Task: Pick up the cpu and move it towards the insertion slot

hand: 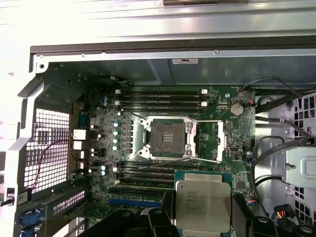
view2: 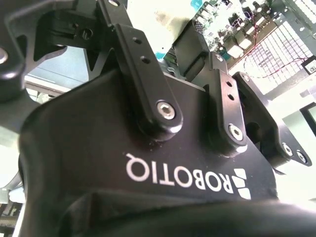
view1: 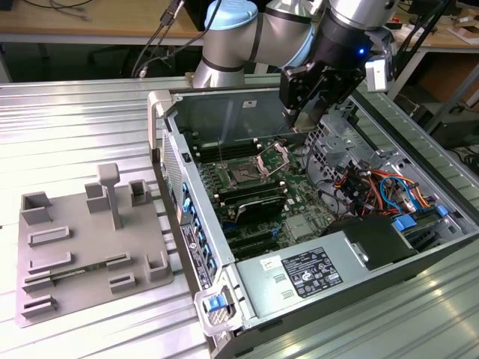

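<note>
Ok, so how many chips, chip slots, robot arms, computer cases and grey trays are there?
cpu: 1
slot: 1
arm: 1
case: 1
tray: 1
Total: 5

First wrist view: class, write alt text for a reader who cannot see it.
The gripper holds the cpu above the motherboard, short of the insertion slot, whose retention plate is swung open.
</note>
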